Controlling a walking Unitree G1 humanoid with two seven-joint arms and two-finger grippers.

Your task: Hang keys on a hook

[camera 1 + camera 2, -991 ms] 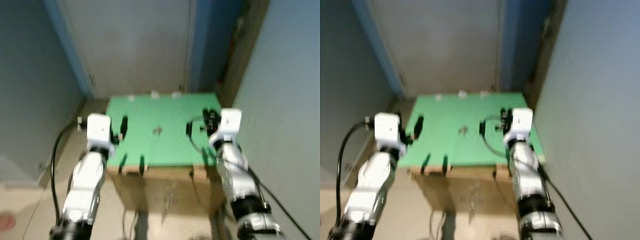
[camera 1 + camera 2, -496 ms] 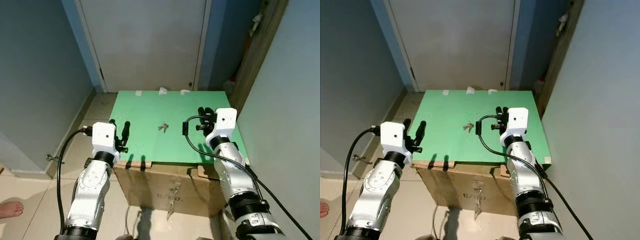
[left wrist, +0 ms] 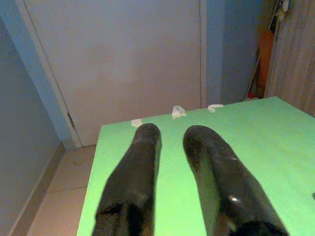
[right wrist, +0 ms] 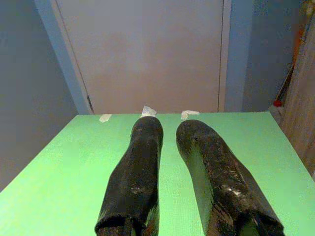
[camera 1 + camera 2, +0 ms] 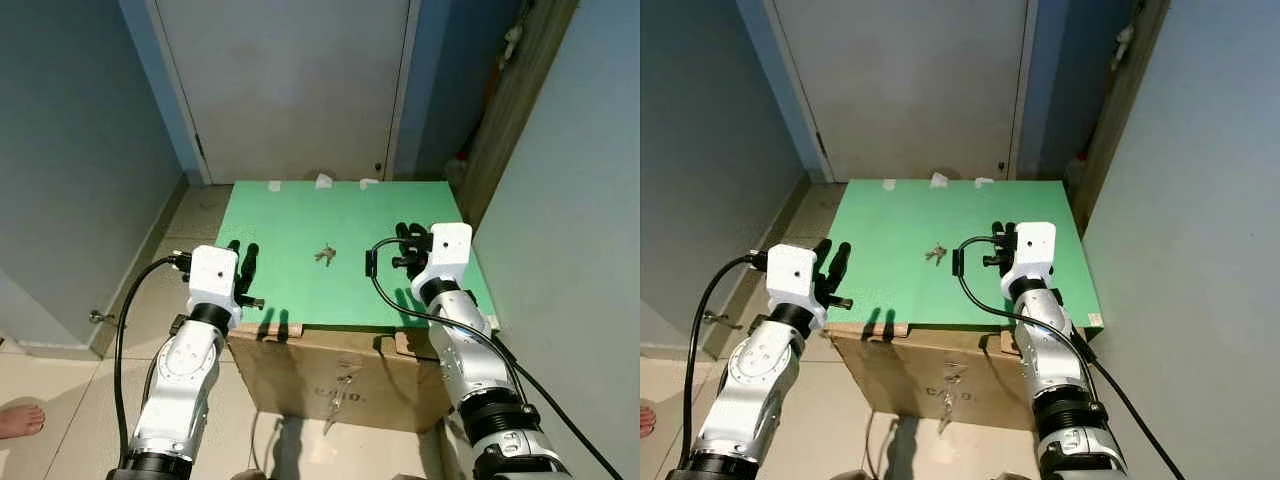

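**Reaching for the keys without scattering them**

I have both arms raised over the near edge of the green tabletop (image 5: 300, 215), which sits on a cardboard box (image 5: 330, 375). The keys (image 5: 324, 254) lie flat on the green surface, ahead of both tools and roughly midway between them, well apart from either. A small metal hook is visible on the front of the box, but I judge the step in hand is simply the pick-up.

The right tool (image 5: 408, 233) hovers over the tabletop with its two black fingers (image 4: 140, 162) slightly spread, a narrow gap between them, pinching nothing. The left tool (image 5: 244, 255) sits at the near edge, likewise a little apart and empty. Both point toward the closed door (image 5: 290, 80) beyond the tabletop's far edge.

To do this well, I would pick one arm, and the right tool looks slightly nearer the keys. I'd swing it inward toward the other tool and tilt the fingers downward, since they currently point almost level. I'd widen the gap first, then descend straddling the bunch. The keys are small, flat and likely to slide on the smooth board, so a slow closing matters.
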